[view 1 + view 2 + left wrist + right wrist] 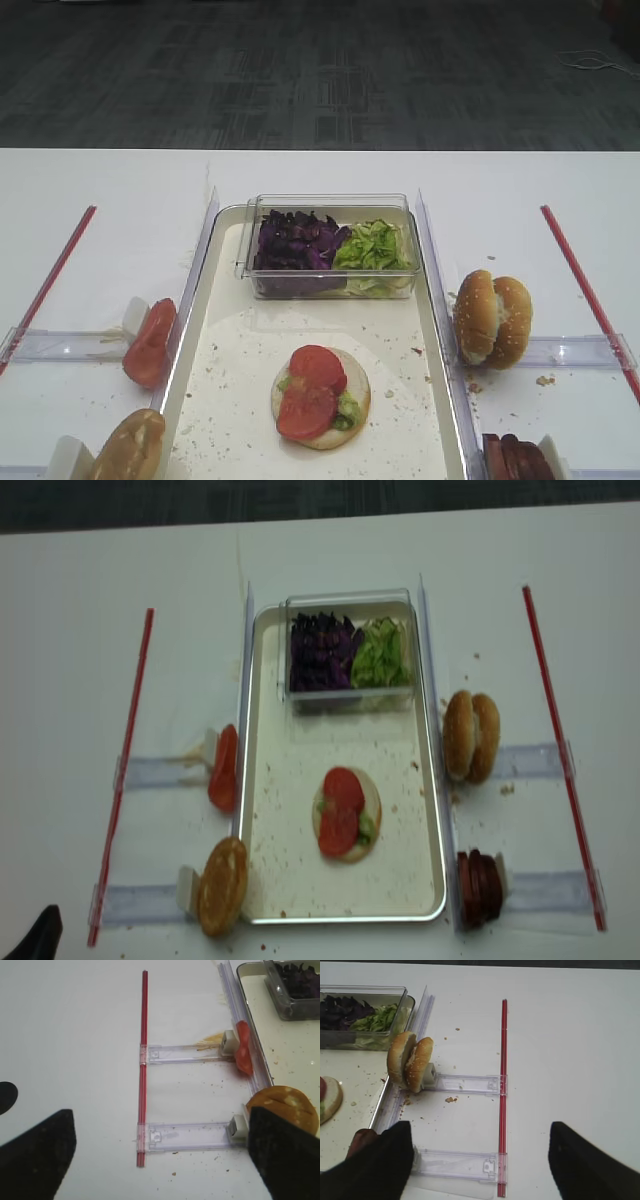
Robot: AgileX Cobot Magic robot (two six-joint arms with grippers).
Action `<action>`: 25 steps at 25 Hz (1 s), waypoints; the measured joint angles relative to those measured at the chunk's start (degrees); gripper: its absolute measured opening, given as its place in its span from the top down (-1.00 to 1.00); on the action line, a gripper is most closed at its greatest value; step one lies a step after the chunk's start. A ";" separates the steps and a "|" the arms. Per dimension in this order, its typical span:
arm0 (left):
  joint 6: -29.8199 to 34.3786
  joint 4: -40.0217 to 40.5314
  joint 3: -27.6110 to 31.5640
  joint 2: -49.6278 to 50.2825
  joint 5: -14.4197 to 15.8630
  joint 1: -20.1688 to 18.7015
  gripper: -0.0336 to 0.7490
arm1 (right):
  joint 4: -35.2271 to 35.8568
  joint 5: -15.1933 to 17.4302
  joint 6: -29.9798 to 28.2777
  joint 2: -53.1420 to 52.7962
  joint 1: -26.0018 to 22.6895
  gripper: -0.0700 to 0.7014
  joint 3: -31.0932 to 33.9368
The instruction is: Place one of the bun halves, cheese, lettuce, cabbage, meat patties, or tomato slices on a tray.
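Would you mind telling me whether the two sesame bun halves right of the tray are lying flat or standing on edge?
Standing on edge: the two tan sesame bun halves lean together, cut faces touching.

No readable text, label, brand, number or sign in any of my views. I checked the tray (430, 330), the clear tub (330, 205), the red strips (125, 770) and the clear holders (470, 1082) on the tabletop (100, 190): all unmarked.

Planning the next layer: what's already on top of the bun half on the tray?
Two tomato slices overlap on the bun half, with lettuce peeking out beneath. Anything else under the tomato is hidden.
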 joint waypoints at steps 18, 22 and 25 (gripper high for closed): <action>0.00 0.00 0.00 -0.08 0.00 0.00 -0.81 | 0.00 0.00 -0.12 0.00 0.00 -0.71 0.00; 0.00 0.00 0.00 -0.08 0.00 0.00 -0.81 | 0.00 -0.11 -0.12 0.00 0.00 -0.71 0.00; 0.00 0.00 0.00 -0.08 0.00 0.00 -0.81 | 0.00 -0.11 -0.12 0.00 0.00 -0.71 0.00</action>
